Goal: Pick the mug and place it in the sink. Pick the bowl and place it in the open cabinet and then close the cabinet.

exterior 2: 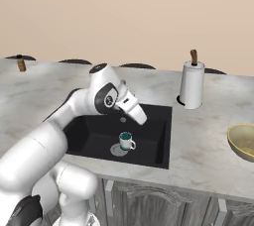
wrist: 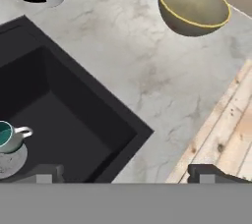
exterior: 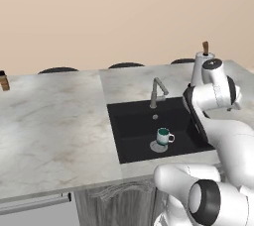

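Gripper (wrist: 125, 173) spread wide, holding nothing — mug (wrist: 9, 136) cut off in sink (wrist: 59, 115).

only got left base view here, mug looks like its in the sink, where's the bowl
Observer: The bowl sits on the counter to the right of the sink, set back from the front edge.
Operator: upright?
Observer: Yes, in the hand view it stands open side up.
Operator: gripper holding anything
Observer: No. The gripper has nothing between its fingertips, which stand wide apart above the sink's corner.
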Controlling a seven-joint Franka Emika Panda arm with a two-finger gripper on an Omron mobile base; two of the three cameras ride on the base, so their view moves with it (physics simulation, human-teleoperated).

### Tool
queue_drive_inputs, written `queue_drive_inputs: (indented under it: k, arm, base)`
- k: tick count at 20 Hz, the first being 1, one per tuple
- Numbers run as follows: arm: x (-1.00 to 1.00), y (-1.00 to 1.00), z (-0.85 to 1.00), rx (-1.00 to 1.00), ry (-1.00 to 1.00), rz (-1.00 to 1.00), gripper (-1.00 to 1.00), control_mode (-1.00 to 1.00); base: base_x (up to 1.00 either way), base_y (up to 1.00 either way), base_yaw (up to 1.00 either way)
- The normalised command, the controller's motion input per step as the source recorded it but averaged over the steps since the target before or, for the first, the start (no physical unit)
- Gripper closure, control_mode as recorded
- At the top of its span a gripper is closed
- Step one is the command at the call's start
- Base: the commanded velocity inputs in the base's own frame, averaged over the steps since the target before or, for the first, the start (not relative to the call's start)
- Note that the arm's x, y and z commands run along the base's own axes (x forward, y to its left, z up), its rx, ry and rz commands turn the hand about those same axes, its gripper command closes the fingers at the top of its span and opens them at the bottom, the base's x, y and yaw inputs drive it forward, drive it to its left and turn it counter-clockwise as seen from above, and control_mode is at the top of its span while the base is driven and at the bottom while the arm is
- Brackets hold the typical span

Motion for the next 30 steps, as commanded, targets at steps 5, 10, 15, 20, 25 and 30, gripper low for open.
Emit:
queue_drive_inputs:
  k: [5, 10, 15, 20, 25, 30]
  arm:
    - [-0.13, -0.35, 0.17, 0.01, -0.13, -0.46, -1.0, -1.0]
    - [0.0, -0.4, 0.06, 0.01, -0.16, -0.37, -1.0, -1.0]
    - [0.0, -0.29, 0.0, 0.0, -0.22, -0.37, -1.0, -1.0]
    - [0.0, -0.23, 0.0, 0.0, -0.22, -0.43, -1.0, -1.0]
    - [0.0, -0.23, 0.06, 0.0, -0.23, -0.43, -1.0, -1.0]
    - [0.0, -0.24, 0.02, 0.0, -0.2, -0.27, -1.0, -1.0]
  base:
    - [0.0, 0.0, 0.0]
    - [0.0, 0.0, 0.0]
    - [0.0, 0.0, 0.0]
    - [0.0, 0.0, 0.0]
    - [0.0, 0.0, 0.0]
    - [0.0, 0.0, 0.0]
